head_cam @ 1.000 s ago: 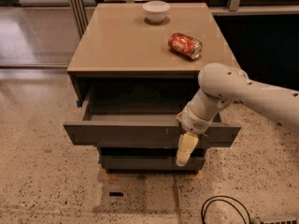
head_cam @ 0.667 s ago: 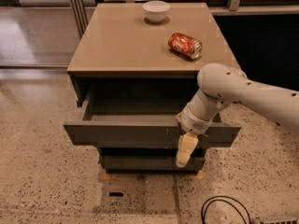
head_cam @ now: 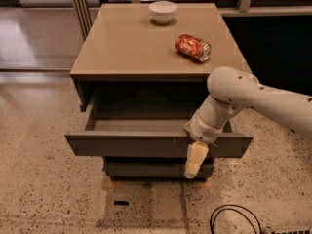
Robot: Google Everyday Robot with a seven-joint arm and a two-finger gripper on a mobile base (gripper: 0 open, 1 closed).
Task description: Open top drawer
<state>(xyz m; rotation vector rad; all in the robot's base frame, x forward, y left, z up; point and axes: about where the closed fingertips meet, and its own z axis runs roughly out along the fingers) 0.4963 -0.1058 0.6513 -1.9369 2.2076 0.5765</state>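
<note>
Hardly anything has shifted since the earlier frames: the top drawer (head_cam: 126, 145) is seen pulled out about as far as it was, and the gripper (head_cam: 194, 161) is found at the same spot on its front.

At the left, speckled floor (head_cam: 44, 189) is shown beside the cabinet. The top drawer stands well out from under the tan surface (head_cam: 131, 43), so that its dark interior is exposed; its flat grey front is carried forward, toward 6 o'clock of the cabinet. Below it a narrower grey drawer (head_cam: 146, 169) is seen, set further back.

On the surface, a white bowl (head_cam: 163, 11) is placed upright at 12 o'clock, near the rear edge. A red can (head_cam: 193, 48) is laid on its side between 3 and 4 o'clock, well apart from the bowl.

Right of centre on the drawer front, at roughly 4 o'clock from the drawer's middle, the gripper is hung over the top edge, with its pale tip lying against the outer face and reaching down past the lower edge. Whether it is closed on the panel cannot be told, since its far side is hidden behind the front. The white arm (head_cam: 253, 94) is extended in from 3 o'clock. A black cable (head_cam: 234, 218) is looped on the floor at 5 o'clock.
</note>
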